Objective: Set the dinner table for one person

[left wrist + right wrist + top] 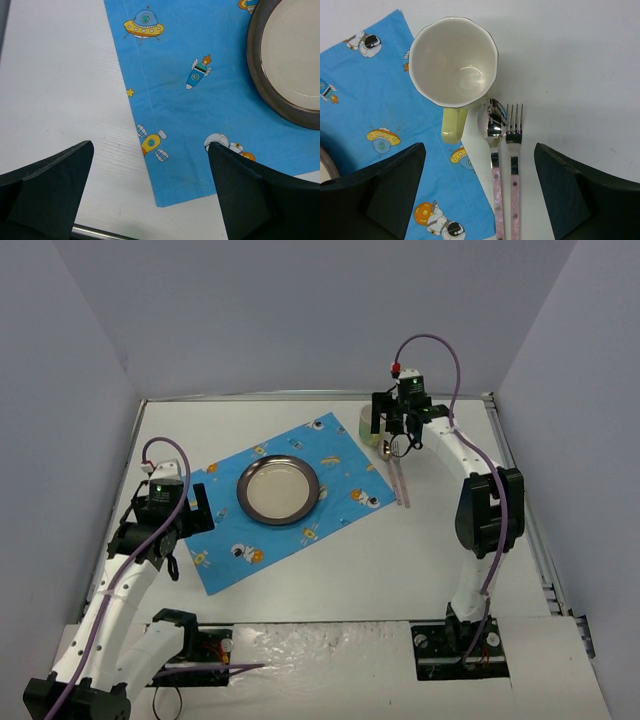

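Here the dinner table [330, 570] lies matte white between pale grey-blue walls [300, 310]

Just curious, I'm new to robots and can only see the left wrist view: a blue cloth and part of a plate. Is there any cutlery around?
Observer: Yes. A spoon and a fork lie side by side on the white table, just off the cloth's right edge.
Operator: Any cup?
Observer: An empty cup with a pale green handle stands at the edge of the cloth, right by the spoon.
Operator: Is the other hand holding something?
Observer: No. The right hand hangs open above the spoon and fork, gripping nothing.
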Robot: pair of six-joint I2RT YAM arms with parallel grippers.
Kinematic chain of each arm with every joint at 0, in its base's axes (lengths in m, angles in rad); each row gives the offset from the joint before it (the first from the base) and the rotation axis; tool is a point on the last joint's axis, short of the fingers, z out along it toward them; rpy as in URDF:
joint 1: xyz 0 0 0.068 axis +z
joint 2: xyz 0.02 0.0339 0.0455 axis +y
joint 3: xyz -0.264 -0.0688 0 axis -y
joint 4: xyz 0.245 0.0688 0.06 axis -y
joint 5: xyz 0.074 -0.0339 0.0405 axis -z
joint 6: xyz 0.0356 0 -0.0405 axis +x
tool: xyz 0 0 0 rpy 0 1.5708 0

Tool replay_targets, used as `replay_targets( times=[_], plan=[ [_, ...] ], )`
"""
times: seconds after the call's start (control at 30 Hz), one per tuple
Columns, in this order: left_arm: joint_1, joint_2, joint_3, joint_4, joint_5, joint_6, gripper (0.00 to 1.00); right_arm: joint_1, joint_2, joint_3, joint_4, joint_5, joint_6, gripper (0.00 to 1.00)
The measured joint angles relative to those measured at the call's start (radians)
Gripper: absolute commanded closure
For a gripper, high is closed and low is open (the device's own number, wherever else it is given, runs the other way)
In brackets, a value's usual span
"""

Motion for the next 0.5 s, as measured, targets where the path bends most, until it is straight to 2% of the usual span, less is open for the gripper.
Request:
replay_targets(
  times=[0.27, 0.5],
  plan=[
    [0.024, 0.005, 0.000, 0.000, -0.023, 0.000, 0.03, 0.023, 0.168, 0.106, -0.009, 0.007, -0.036, 0.26],
    [0.030, 0.014, 0.000, 0.000, -0.032, 0.000, 0.03, 0.040, 0.222, 0.129, -0.007, 0.009, -0.043, 0.40]
  ],
)
